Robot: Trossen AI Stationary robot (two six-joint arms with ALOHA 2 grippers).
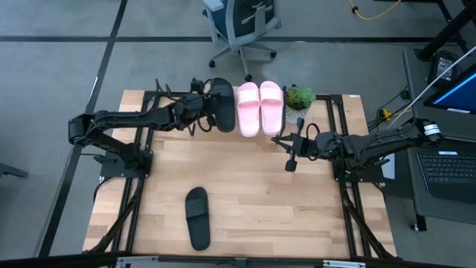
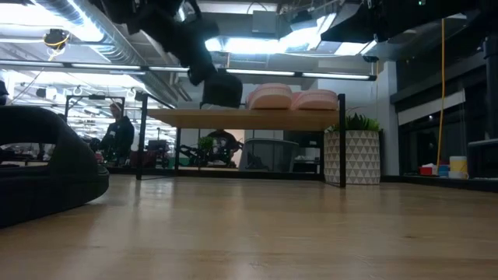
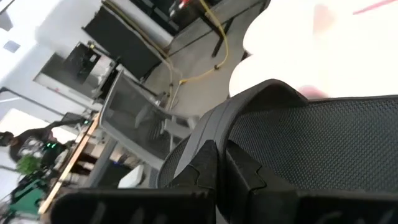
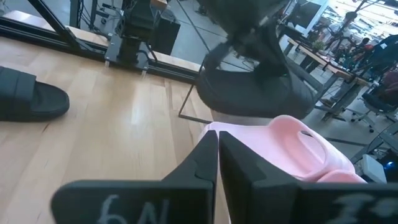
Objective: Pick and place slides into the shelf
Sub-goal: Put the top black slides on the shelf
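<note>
Black slide — lengthwise beside pink slides.

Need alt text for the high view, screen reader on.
Left gripper holds a black slide sandal at the shelf, beside two pale pink slides. Right gripper hangs shut over the table; another black slide lies near the front.

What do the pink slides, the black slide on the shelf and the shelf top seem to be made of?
The two pale pink slides look like moulded foam or soft rubber: smooth, matte, rounded. The black slide sandal at the shelf shows a fine woven mesh texture on its footbed. The shelf's light plank top looks like wood, on thin black metal legs.
</note>
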